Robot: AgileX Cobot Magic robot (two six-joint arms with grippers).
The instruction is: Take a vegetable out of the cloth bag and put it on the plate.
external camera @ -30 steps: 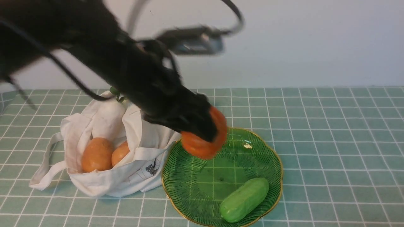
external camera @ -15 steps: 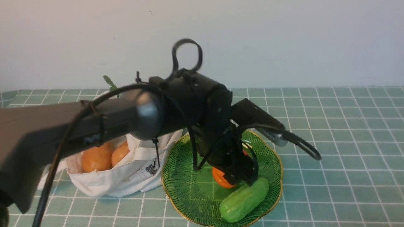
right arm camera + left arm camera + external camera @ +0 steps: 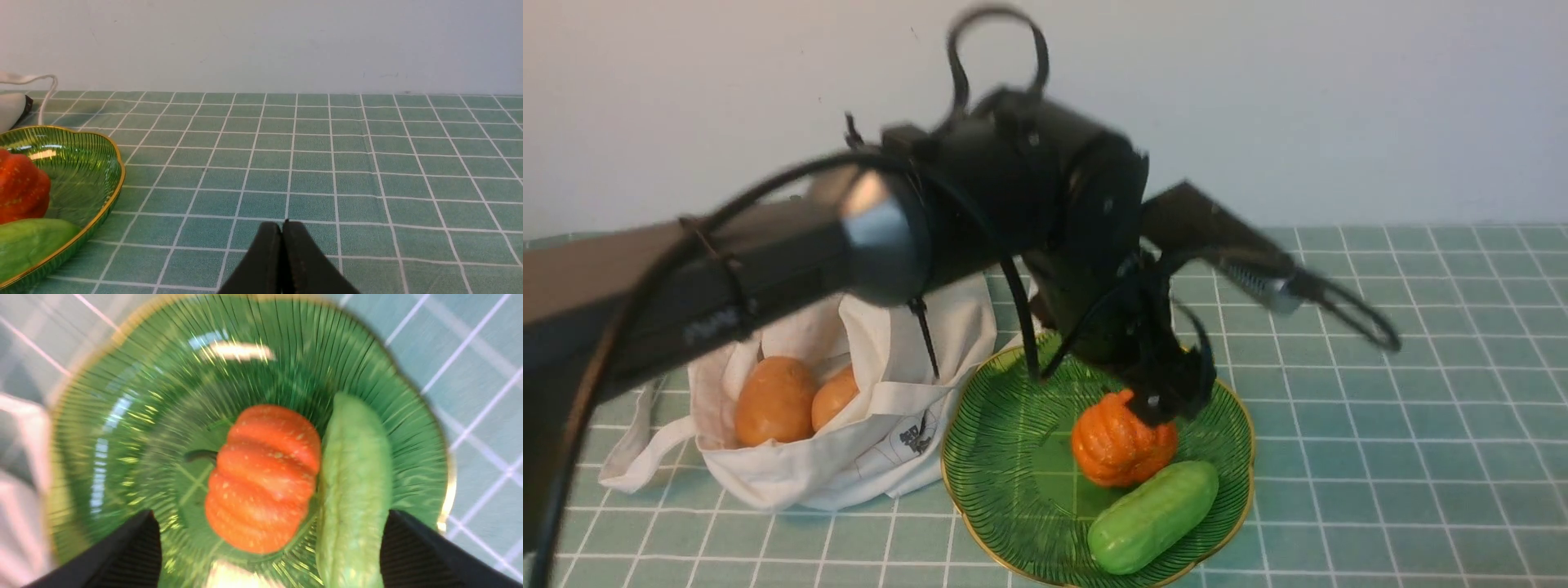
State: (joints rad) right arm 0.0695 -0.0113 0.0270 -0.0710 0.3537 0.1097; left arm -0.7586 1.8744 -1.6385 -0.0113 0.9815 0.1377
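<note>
Pumpkin [image 3: 1123,447] released onto plate [image 3: 1005,457], touching cucumber [image 3: 1152,516], left end effector [image 3: 1172,396] raised

The plate [image 3: 1013,457] is glossy ribbed glass, the cloth bag [image 3: 866,457] matt, the pumpkin [image 3: 1119,445] ribbed.

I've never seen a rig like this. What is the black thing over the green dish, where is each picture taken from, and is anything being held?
It is the left arm of a two-armed robot. The front picture looks forward from between the arms; the other two come from cameras on the wrists. The left gripper hangs open above the pumpkin, which lies on the plate next to a cucumber. Beside the plate sits the cloth bag with two brownish round vegetables inside. Everything rests on a green checked tablecloth. The right gripper is shut and empty, apart from the plate. Nothing is held.
</note>
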